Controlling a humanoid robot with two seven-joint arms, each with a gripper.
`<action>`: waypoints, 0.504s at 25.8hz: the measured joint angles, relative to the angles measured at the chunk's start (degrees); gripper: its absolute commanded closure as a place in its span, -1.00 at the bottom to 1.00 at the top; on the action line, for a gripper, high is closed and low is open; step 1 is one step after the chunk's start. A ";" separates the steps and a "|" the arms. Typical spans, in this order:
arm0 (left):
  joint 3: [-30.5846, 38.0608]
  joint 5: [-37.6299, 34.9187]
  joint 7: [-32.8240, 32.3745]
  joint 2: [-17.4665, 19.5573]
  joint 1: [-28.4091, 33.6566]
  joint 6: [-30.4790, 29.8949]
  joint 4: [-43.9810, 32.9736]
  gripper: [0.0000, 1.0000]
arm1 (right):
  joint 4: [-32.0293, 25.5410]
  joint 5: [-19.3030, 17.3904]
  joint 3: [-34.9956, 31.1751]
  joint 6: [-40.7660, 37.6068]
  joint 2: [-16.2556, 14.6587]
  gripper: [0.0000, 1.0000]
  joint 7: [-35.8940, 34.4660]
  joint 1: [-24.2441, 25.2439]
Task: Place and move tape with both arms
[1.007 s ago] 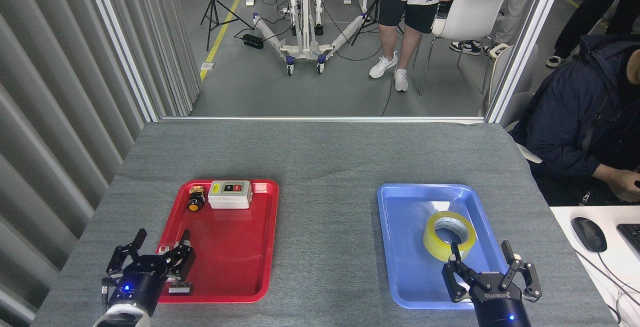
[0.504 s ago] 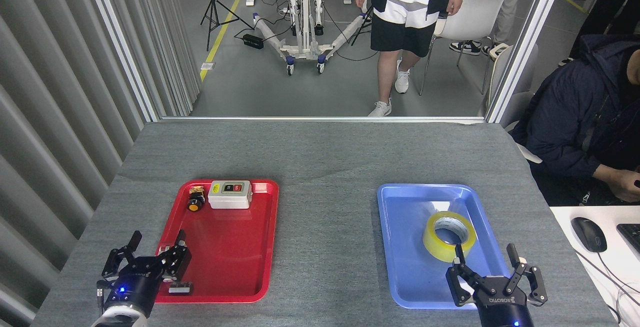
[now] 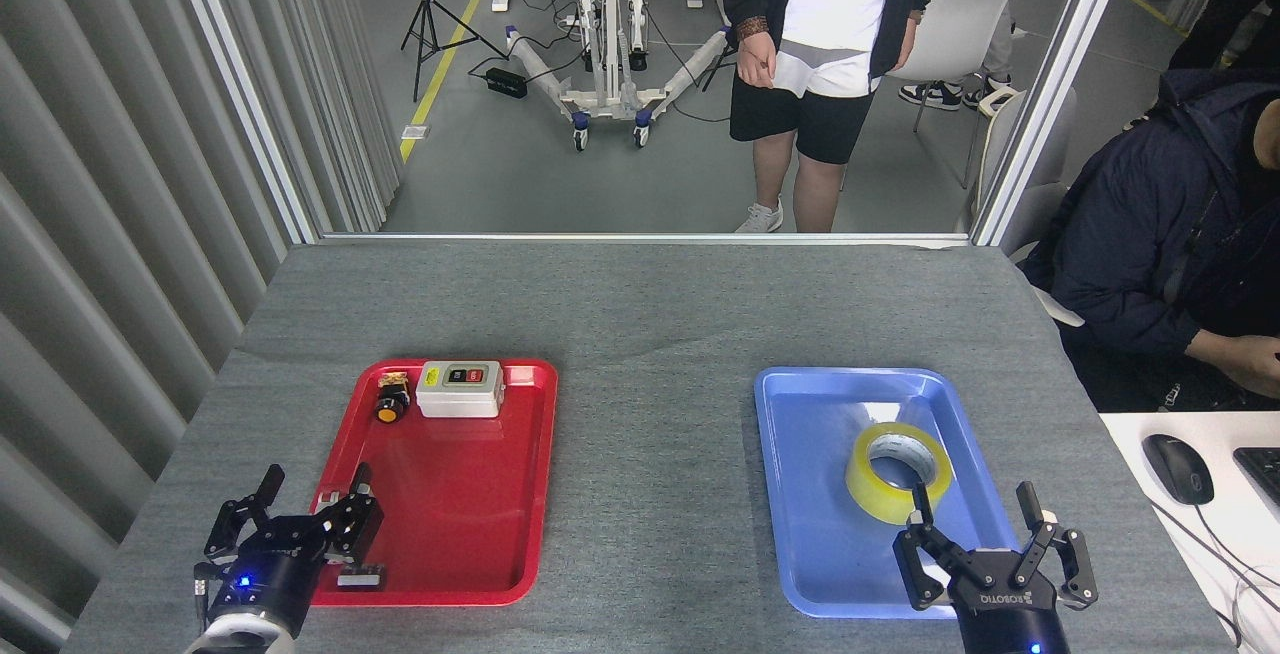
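Note:
The tape [image 3: 897, 471], a yellow translucent roll with a pale core, lies flat in the blue tray [image 3: 810, 434] on the right. My right gripper [image 3: 972, 500] hovers just in front of it at the tray's near right corner, open, with its left fingertip close to the roll's near edge and nothing between the fingers. My left gripper [image 3: 315, 482] is open over the near left corner of the red tray [image 3: 470, 514], holding nothing.
At the back of the red tray stand a white switch box [image 3: 460, 388] and a black-and-yellow push button [image 3: 391, 402]. A small metal piece [image 3: 360, 577] lies by the left gripper. A seated person [image 3: 1170, 254] is at the right; another person [image 3: 815, 64] stands beyond the table.
Both grippers have barely moved, still open. The tape has not moved. The standing person has walked closer to the table's far edge.

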 measured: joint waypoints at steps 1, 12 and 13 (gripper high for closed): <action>0.01 0.00 0.00 0.00 -0.04 -0.01 0.13 -1.00 | 0.00 0.00 0.00 -0.03 0.00 -1.00 0.00 0.00; 0.03 -0.02 0.08 0.01 -0.50 -0.09 0.56 -1.00 | 0.12 -0.44 -0.08 -0.09 0.05 -1.00 -0.17 0.10; 0.02 -0.02 0.08 0.01 -0.50 -0.09 0.56 -1.00 | 0.16 -0.65 -0.09 -0.09 0.05 -1.00 -0.17 0.10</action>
